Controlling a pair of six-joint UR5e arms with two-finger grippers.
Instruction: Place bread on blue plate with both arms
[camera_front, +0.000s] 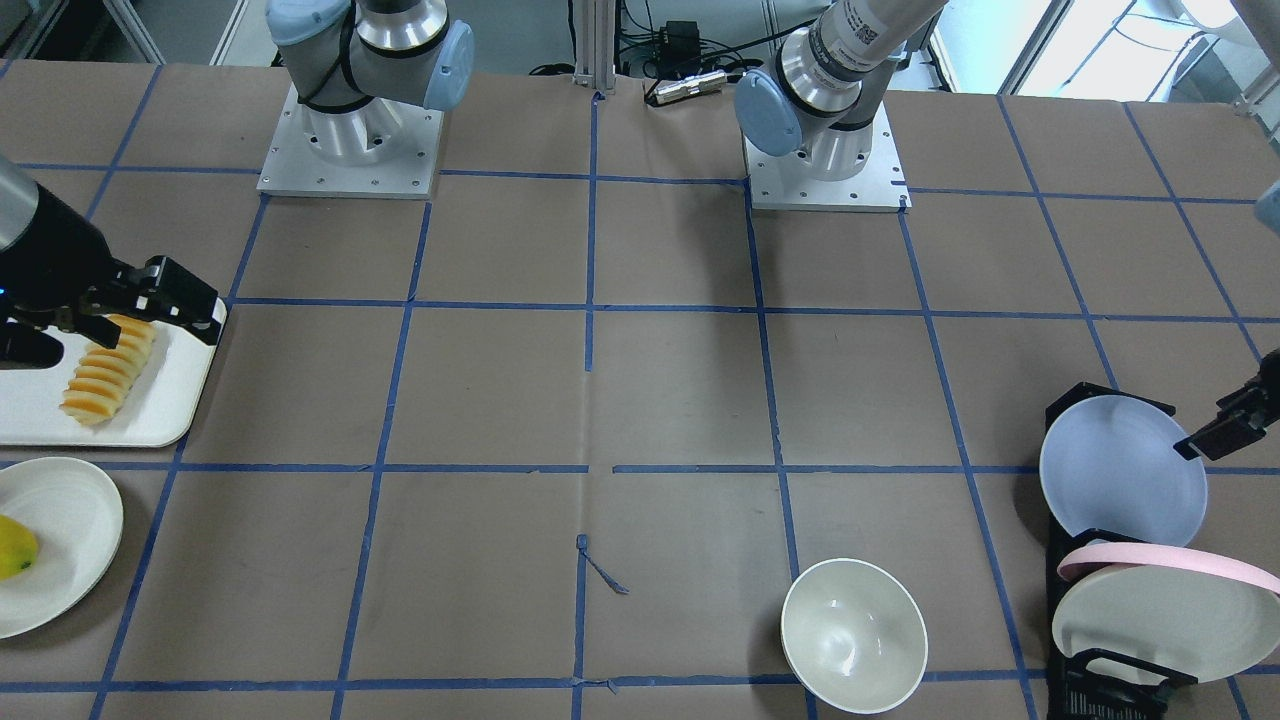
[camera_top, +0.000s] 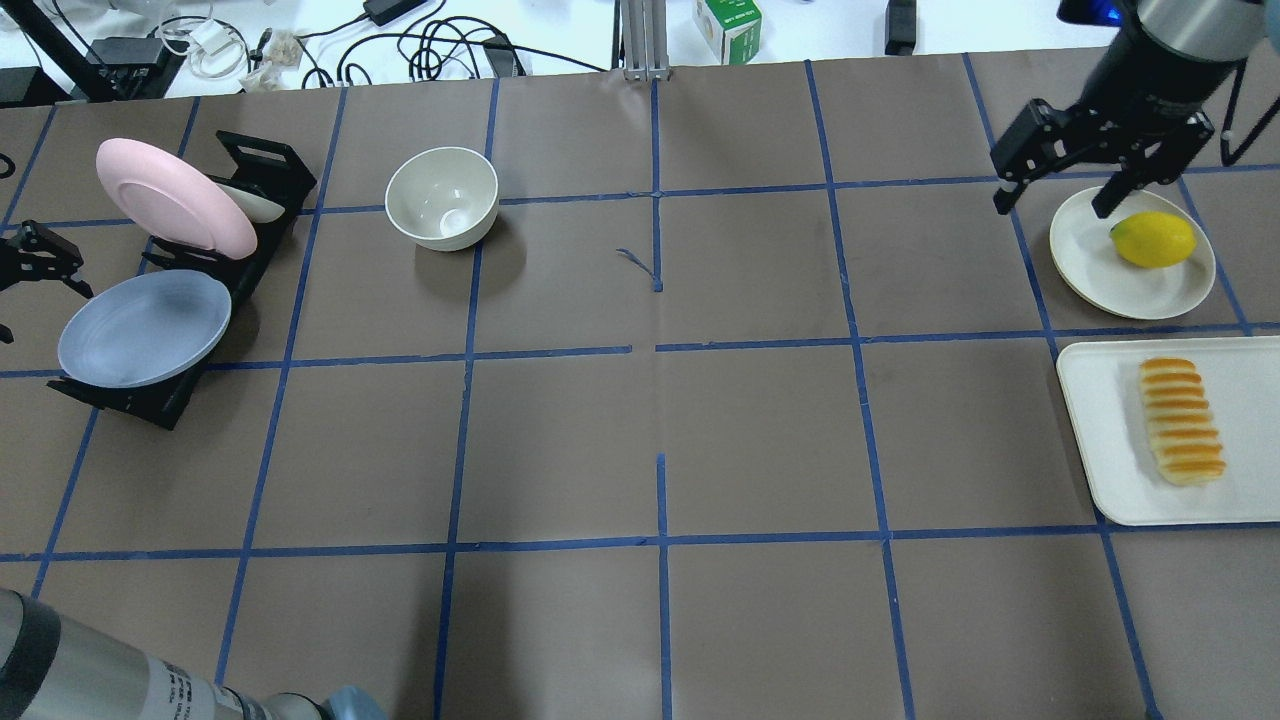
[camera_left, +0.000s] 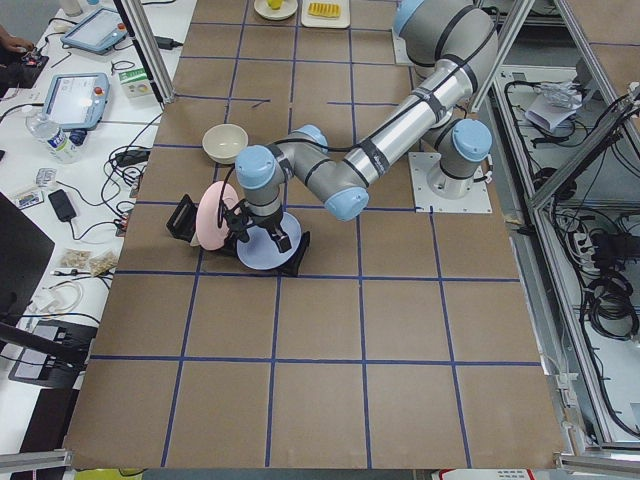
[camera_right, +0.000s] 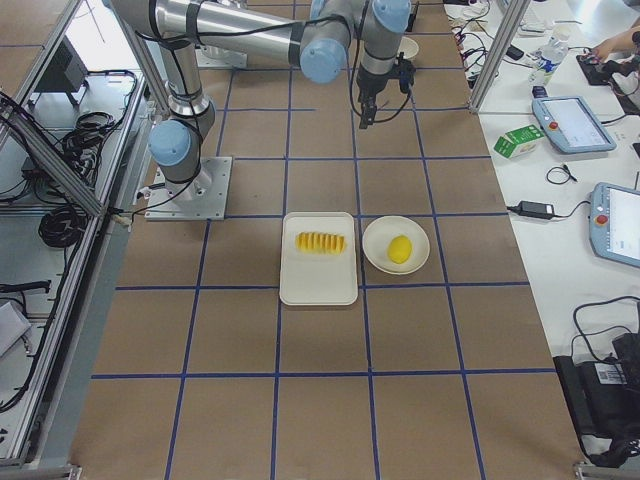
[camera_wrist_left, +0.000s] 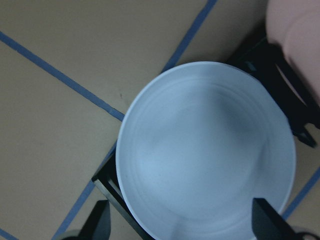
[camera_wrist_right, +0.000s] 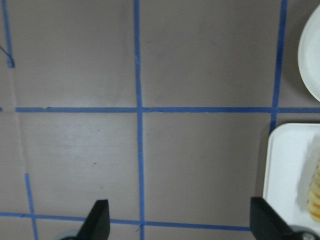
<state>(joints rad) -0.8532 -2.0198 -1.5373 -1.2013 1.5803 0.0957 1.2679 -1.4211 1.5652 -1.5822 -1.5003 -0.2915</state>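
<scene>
Brown table (camera_top: 660, 450) with blue tape lines carries everything. On my right stands a white tray (camera_top: 1100, 420), on my left a black rack (camera_top: 265, 165) where the blue plate (camera_top: 145, 328) leans tilted. The bread (camera_top: 1182, 420) lies flat on the tray. My left claw (camera_wrist_left: 182, 222) hangs spread over the plate, and my right claw (camera_top: 1052, 203) is spread and empty near the tray. I judge the bread soft and light, so I would pinch its middle gently, across the narrow width.

Brown table (camera_top: 760, 440), blue tape grid; on it: white tray (camera_top: 1100, 440), small cream plate (camera_top: 1085, 250), white bowl (camera_top: 442, 198), black rack (camera_top: 150, 400).
</scene>
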